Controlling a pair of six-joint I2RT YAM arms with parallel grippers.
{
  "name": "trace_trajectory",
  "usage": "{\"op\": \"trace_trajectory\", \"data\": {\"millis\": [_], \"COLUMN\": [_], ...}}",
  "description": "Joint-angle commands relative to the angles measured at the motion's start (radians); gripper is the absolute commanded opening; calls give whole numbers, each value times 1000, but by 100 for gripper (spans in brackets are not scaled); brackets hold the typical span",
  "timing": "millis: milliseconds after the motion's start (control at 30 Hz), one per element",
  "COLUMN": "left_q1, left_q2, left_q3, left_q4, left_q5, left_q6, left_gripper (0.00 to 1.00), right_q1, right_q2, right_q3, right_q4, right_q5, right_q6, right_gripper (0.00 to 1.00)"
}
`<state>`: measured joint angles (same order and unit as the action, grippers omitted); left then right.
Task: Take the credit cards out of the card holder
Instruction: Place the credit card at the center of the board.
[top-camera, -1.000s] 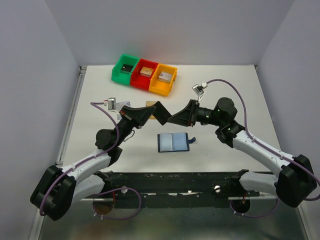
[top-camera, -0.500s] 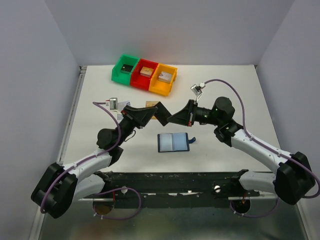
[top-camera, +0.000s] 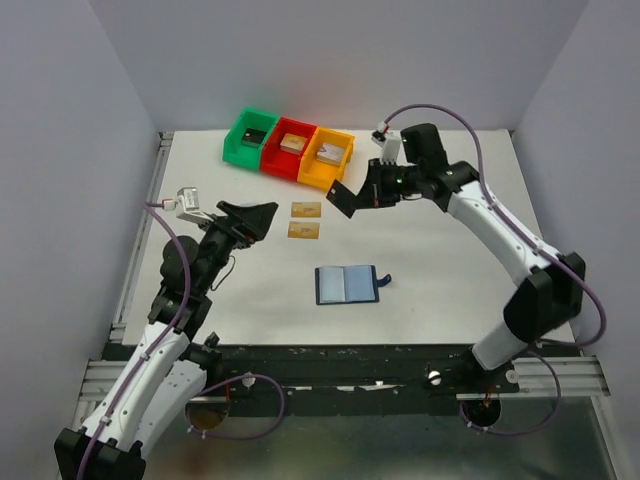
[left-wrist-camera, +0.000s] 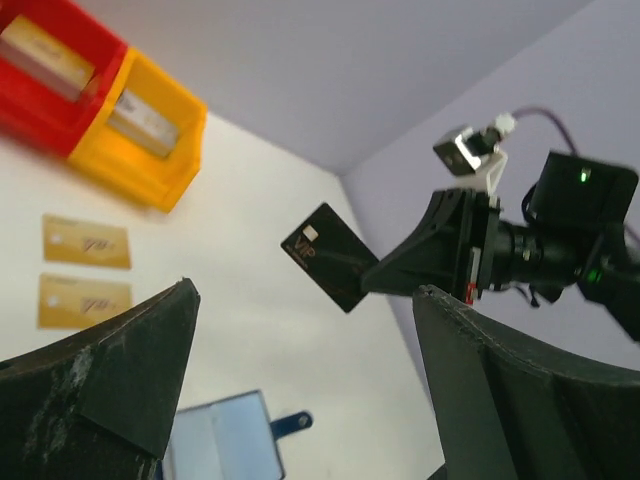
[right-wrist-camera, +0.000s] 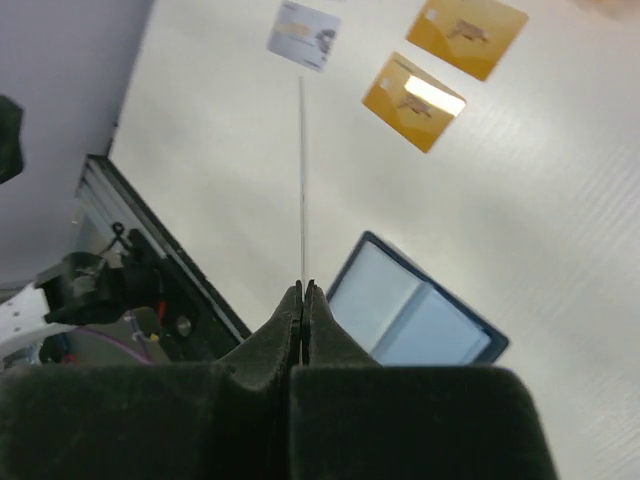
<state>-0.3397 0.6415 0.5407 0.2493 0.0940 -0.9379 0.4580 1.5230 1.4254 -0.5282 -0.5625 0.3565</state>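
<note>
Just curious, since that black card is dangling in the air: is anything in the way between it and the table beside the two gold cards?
Nothing visible. The black card, pinched in the right gripper, hangs above bare table just right of the gold cards.

Apparently at least five credit cards (top-camera: 305, 209), three bins (top-camera: 283, 166), one card holder (top-camera: 345, 284).
</note>
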Motion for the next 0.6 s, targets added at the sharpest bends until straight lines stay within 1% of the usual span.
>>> {"op": "trace_trajectory", "data": {"millis": [0, 100, 167, 233, 333, 400, 467, 567], "left_q1": [10, 11, 10, 13, 13, 13, 13, 13], "left_q2": [38, 32, 29, 27, 20, 18, 27, 70], "left_q3": [-10, -33, -36, -44, -54, -68, -80, -84], "left_q4": [-259, -255, -255, -255, -254, -230, -205, -180], "left_q5": [87, 124, 145, 161, 168, 167, 173, 200], "left_q6": [57, 54, 65, 74, 86, 88, 87, 83], "left_gripper": [99, 99, 99, 99, 99, 99, 99, 99], "right_q1": [-28, -59, -73, -82, -88, -93, -91, -93], "right_q2": [263, 411, 480, 515, 543, 578, 614, 675], "right_q3": [209, 354, 407, 431, 423, 438, 458, 512], "right_q4": [-446, -524, -538, -529, -495, -513, -526, -559], "right_q5": [75, 18, -26, -46, -66, -70, -30, -34], "right_q6": [-220, -243, -255, -267, -283, -312, -318, -346], "right_gripper": [0, 0, 1, 1, 0, 0, 0, 0]}}
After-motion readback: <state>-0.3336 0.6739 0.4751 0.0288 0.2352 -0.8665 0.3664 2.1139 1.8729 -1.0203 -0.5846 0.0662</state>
